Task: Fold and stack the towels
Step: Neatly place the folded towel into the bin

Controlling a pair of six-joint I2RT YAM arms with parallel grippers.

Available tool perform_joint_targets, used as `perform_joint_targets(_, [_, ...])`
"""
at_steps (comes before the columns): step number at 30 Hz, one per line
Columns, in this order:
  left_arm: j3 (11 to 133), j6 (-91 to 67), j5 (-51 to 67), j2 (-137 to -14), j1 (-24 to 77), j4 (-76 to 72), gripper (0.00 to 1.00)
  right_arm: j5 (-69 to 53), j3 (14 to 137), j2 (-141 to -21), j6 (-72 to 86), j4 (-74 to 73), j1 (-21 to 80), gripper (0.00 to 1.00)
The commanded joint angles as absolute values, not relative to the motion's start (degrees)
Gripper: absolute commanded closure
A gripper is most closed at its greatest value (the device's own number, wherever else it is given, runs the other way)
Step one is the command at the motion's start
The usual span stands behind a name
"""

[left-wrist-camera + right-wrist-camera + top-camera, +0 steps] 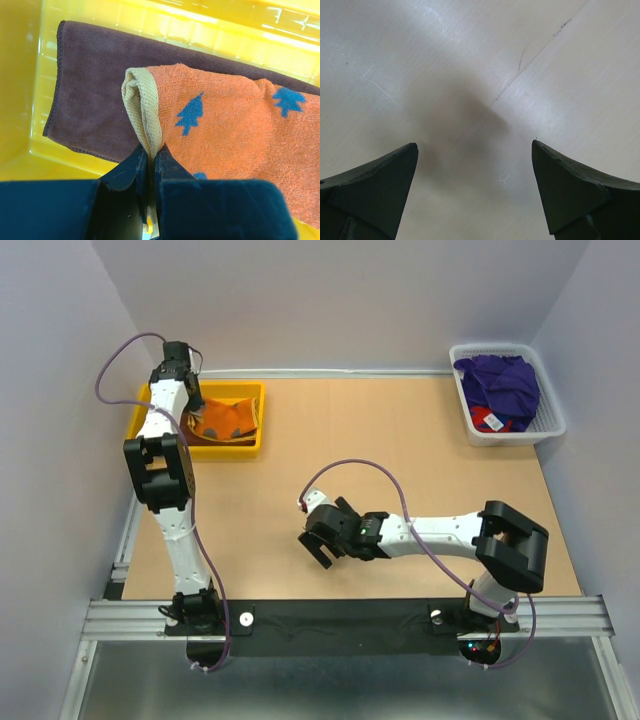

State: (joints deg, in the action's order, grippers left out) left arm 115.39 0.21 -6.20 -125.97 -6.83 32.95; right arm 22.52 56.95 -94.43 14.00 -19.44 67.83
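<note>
**Yellow tray**: far left of the table; reference for all entries below.

**Brown towel**: flat in the tray, at the bottom. Risk: the cloth may cling to the towel above and be dragged up or out of square.

**Orange towel**: in the tray, lying over the brown towel's right part.

**Left fingers**: over the tray, clenched on the tan border fold of the orange towel. Risk: it is a thin pinch on the edge only. A lift could slip off, or pull the towel open so that it catches the tray wall.

**Right fingers**: spread wide and holding nothing, over bare table well right of the tray. They are too far off to steady a slipping towel.

**White basket**: far right of the tray, holding a purple towel and a red towel, both crumpled and not yet folded.
</note>
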Motion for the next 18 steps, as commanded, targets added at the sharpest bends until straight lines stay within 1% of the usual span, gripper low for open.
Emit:
perform_joint_targets(1, [118.4,1.4,-9.0,-126.3,-7.2,33.6,1.0,23.7,60.5,-95.3,13.0,-20.0,67.5,0.0])
perform_joint_targets(9, [118.6,1.4,-12.3,-126.1,-7.5,33.2,1.0,24.1,60.6,-95.5,12.8,-20.3,67.5,0.0])
perform_joint_targets(18, [120.0,1.1,-11.9,-125.5,-7.6,34.2,1.0,24.3,60.6,-95.5,12.9,-20.5,67.5,0.0])
